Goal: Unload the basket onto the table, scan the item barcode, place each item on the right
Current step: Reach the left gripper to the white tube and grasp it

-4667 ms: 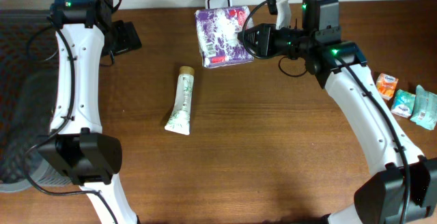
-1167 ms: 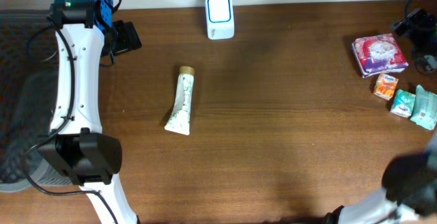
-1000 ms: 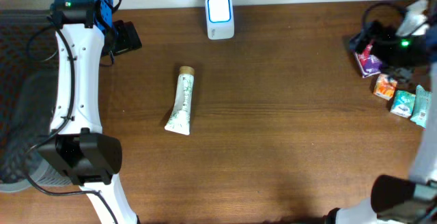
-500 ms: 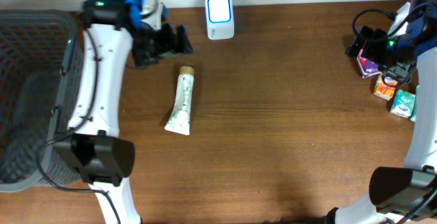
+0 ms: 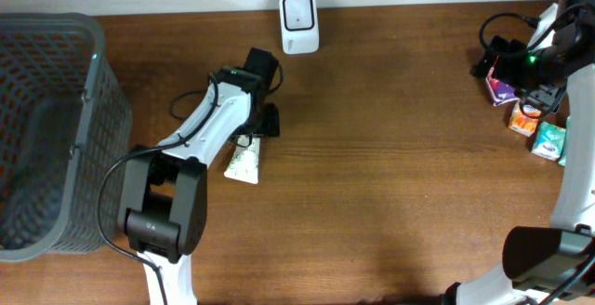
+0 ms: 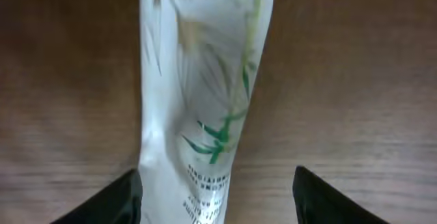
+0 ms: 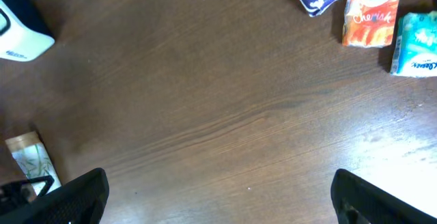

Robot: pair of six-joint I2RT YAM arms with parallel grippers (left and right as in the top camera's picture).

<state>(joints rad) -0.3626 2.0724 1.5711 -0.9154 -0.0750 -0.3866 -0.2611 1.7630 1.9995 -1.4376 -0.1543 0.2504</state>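
The item is a white tube (image 5: 244, 161) with green leaf print and a tan cap, lying on the brown table left of centre. My left gripper (image 5: 257, 123) hangs over the tube's upper half. In the left wrist view the tube (image 6: 205, 80) runs between the open jaws of the left gripper (image 6: 220, 200); one finger is against the tube's side and the other stands apart. The white scanner (image 5: 299, 10) stands at the back edge. My right gripper (image 5: 495, 61) is open at the far right, and between the tips of the right gripper (image 7: 218, 203) only bare wood shows.
A grey mesh basket (image 5: 102, 72) fills the left side. At the right edge lie a purple pack (image 5: 502, 87), an orange tissue pack (image 5: 526, 117) and teal packs (image 5: 550, 139). The right wrist view shows the scanner (image 7: 17, 29) and the tube (image 7: 31, 159) at its left.
My left arm has swung from the back left down over the tube, and its jaws have narrowed around it. The right arm has settled by the packs at the right edge.
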